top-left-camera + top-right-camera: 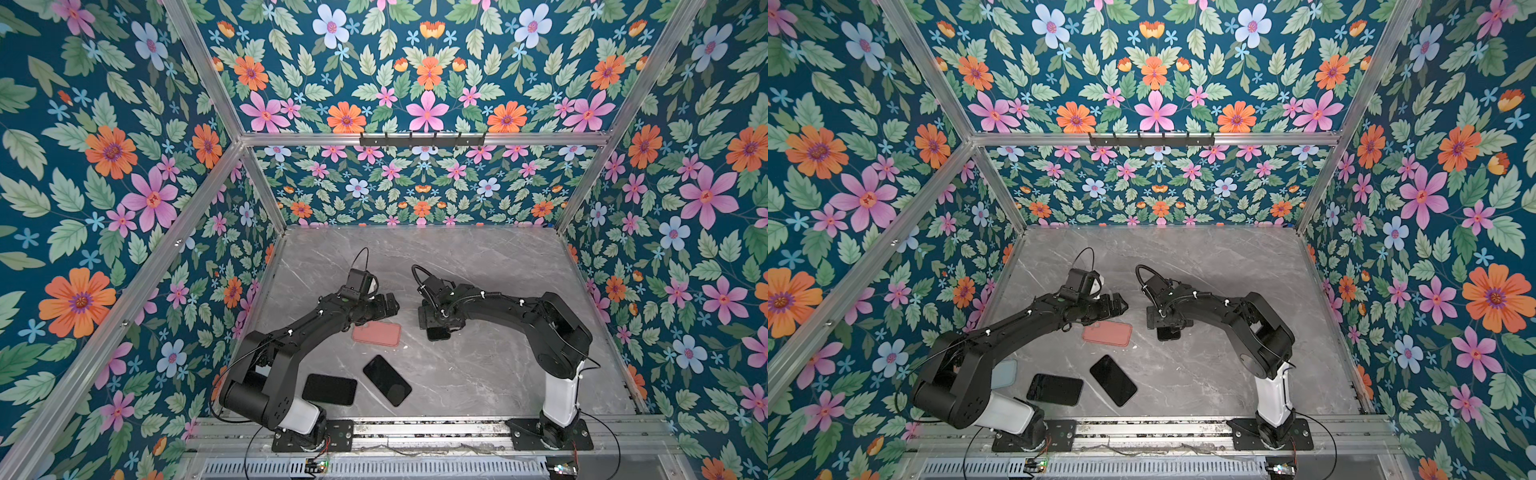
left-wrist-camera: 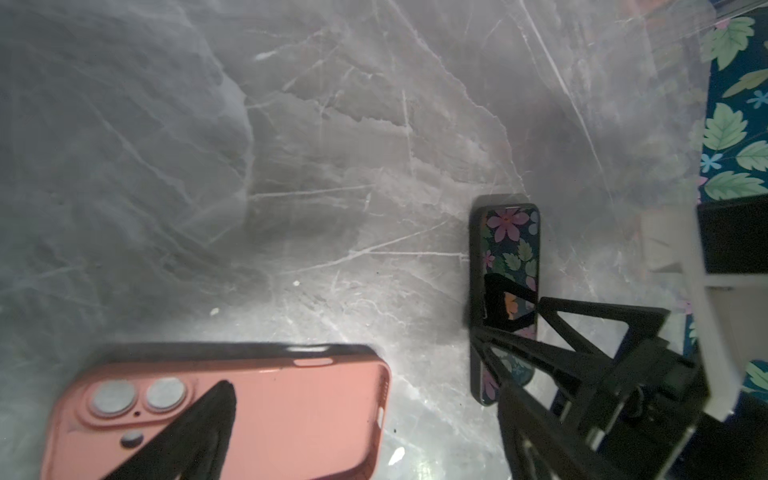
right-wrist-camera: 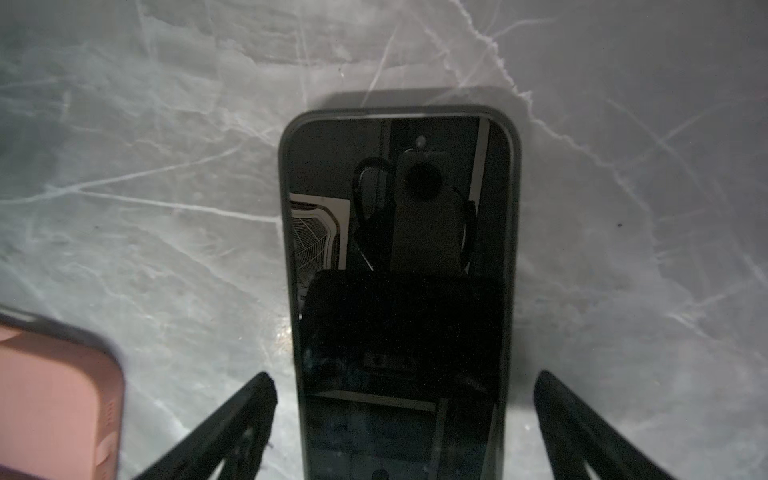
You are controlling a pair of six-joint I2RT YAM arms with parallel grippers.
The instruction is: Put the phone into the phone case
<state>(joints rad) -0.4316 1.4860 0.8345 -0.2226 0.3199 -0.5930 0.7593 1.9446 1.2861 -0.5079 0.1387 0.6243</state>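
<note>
Right fingers [image 3: 232, 424] either side of dark case [image 3: 284, 174], phone [image 3: 399, 324] inside, screen up

The left arm [image 1: 299, 332] and right arm [image 1: 511, 305] are matte black, each with a glossy white link [image 1: 561, 395] above a black base plate [image 1: 338, 432]. Thin black cables [image 1: 486, 296] run along them under white ties, and the pincer fingers [image 3: 257, 395] are open triangular frames.

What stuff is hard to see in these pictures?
- Light blue case: a top view, mostly under the left arm.
- Phone: both top views, mostly covered by the right arm; right wrist view, edge cuts its end.
- Pink case: left wrist view, blurry, edge-cut, partly behind one of the left fingers.
</note>
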